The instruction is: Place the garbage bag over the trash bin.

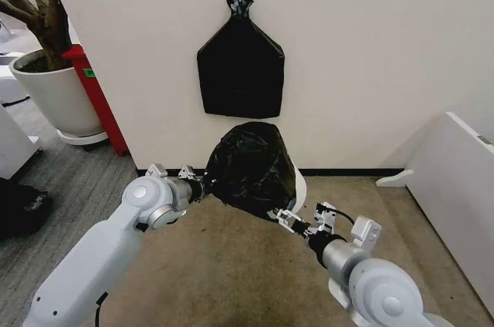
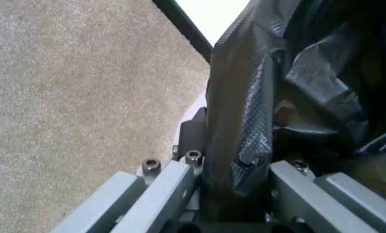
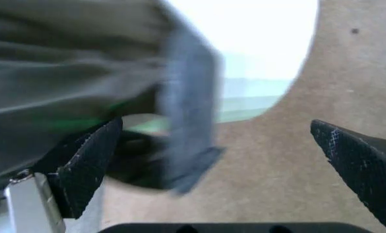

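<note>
The glossy black garbage bag (image 1: 251, 166) is draped over the trash bin, of which a strip of white wall (image 1: 299, 188) shows at the right. My left gripper (image 1: 202, 186) is at the bag's left edge, shut on a fold of the plastic (image 2: 241, 141) between its fingers (image 2: 173, 184). At the bag's lower right edge, my right gripper (image 1: 290, 220) is open. In the right wrist view its pads (image 3: 89, 162) stand wide apart, and a flap of the bag (image 3: 186, 141) hangs close to one pad. The white bin (image 3: 251, 53) is behind that flap.
A flat black bundle (image 1: 241, 65) hangs from a hook on the wall above the bin. A big white plant pot (image 1: 58, 96) and a red post (image 1: 96, 96) stand to the left. A white cabinet (image 1: 455, 188) is on the right. Brown carpet (image 1: 231, 265) lies in front.
</note>
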You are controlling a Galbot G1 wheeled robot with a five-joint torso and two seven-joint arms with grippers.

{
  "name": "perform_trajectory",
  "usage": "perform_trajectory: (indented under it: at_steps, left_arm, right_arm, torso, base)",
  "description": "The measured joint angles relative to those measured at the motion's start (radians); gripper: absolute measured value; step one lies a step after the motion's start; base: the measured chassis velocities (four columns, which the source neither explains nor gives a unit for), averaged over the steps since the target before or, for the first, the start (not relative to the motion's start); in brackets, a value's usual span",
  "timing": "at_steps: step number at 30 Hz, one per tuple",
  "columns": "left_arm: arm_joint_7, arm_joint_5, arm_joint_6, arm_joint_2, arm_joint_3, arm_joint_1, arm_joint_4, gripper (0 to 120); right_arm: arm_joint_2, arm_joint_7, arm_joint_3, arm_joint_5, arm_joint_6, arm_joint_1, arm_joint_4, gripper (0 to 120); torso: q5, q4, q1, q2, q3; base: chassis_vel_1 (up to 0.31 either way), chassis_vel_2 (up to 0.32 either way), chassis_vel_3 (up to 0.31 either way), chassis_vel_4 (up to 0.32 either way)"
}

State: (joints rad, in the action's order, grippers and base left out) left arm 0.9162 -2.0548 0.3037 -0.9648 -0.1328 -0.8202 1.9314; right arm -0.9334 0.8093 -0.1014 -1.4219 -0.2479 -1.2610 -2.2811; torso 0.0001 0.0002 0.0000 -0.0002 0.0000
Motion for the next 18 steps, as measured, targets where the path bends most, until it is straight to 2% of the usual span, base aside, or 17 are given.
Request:
perform_trajectory:
  at_steps: [9,14,18]
  left_arm:
    - [-0.002,-0.013,0.004,0.023,-0.016,-0.002,0.013,1]
    - [-0.008,-0.004,0.006,0.021,-0.017,-0.001,0.017,1]
    - [-0.027,0.051,0.007,0.014,-0.004,-0.002,0.023,1]
  right_arm:
    - [-0.01,-0.08,-0.072,0.055,-0.03,-0.074,0.138,100]
    - [-0.013,-0.056,-0.061,0.041,-0.024,-0.073,0.086,100]
    - [-0.013,-0.004,-0.017,0.02,-0.012,-0.039,0.008,100]
  torso:
    - [0.0,-0.0003,0.0,0.0,0.0]
    - [-0.0004,-0.0003,0.0,0.0,0.0]
    - [-0.0002,0.0,0.0,0.0,0.0]
  base:
    - [0.0,0.0,0.0,0.0]
    - [0.0,0.0,0.0,0.0]
    - [0.0,0.0,0.0,0.0]
